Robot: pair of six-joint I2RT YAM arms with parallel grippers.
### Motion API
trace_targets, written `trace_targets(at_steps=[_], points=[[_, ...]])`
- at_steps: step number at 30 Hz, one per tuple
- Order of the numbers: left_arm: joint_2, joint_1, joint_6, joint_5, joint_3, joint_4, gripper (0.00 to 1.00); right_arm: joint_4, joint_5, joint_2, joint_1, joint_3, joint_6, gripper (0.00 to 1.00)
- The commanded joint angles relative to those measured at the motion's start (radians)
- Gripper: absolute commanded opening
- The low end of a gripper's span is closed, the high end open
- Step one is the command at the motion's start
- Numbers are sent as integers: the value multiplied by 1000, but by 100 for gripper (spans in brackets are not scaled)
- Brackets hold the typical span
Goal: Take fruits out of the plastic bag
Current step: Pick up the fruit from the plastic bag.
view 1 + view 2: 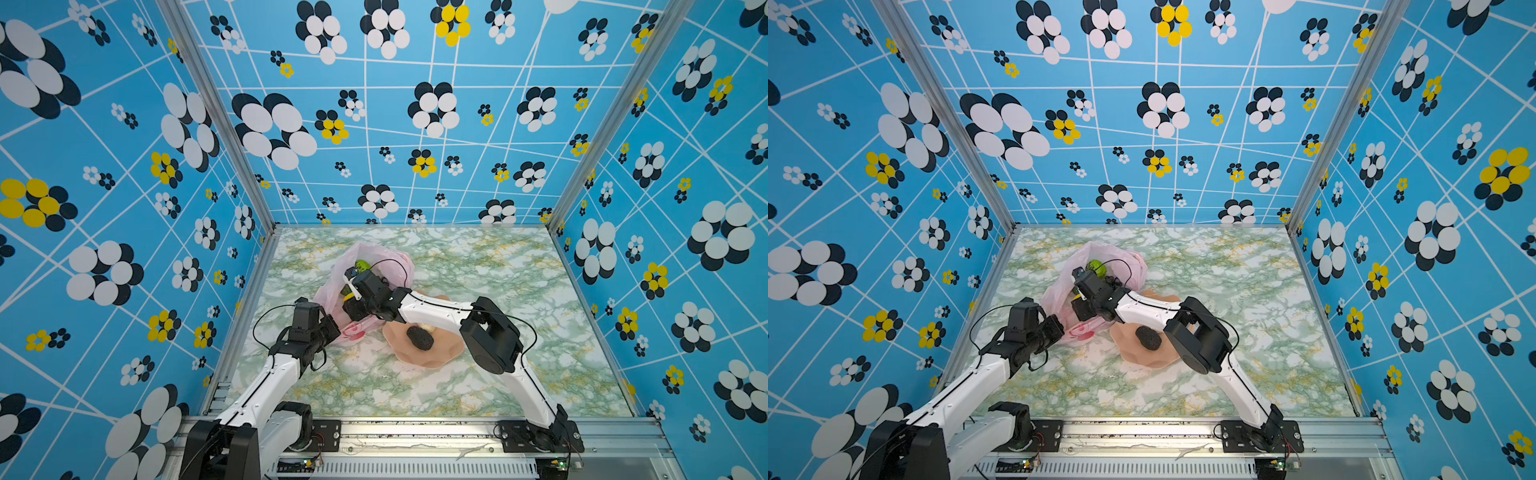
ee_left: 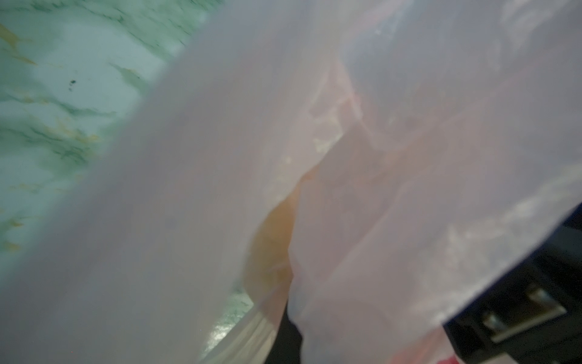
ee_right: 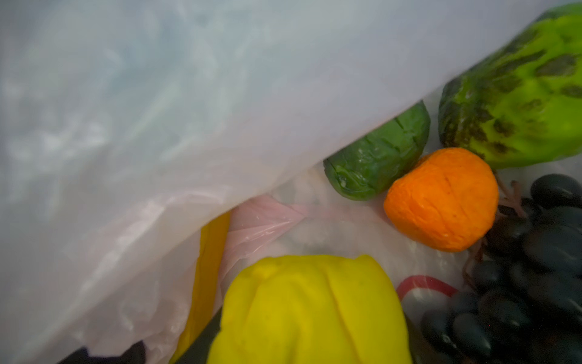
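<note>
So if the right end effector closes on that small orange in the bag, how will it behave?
The orange looks roundish, so a nudge would probably roll it against the grape bunch beside it. Its creased, matte skin suggests soft foam: likely light, grippy, slightly squashy.

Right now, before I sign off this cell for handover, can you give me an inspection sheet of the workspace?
Surface: marbled green-and-white tabletop, no spills seen.
Job's things: pink plastic bag lies open; the right wrist view shows inside it a yellow fruit, orange, dark green fruit, mottled green fruit and grape bunch; avocado and pale piece lie on the peach plate.
Clutter: nothing seen.
Grippers: left gripper shut on the bag's near edge; right gripper inside the bag mouth, jaws hidden.
Cables: black cable from the right arm arcs above the bag; another loops beside the left arm.
Surroundings: blue flower-print walls, aluminium rail in front.
</note>
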Motion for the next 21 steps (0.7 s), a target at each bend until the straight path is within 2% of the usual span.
trace_targets(at_steps=[1,15,21], points=[[20,8,35,-23,29,14,0,11,-4,-88,6,-26,-16,52],[161,8,124,9,83,131,0,-93,32,-360,6,-168,-33,52],[176,7,158,29,80,178,0,-168,66,-495,6,-272,-49,53]])
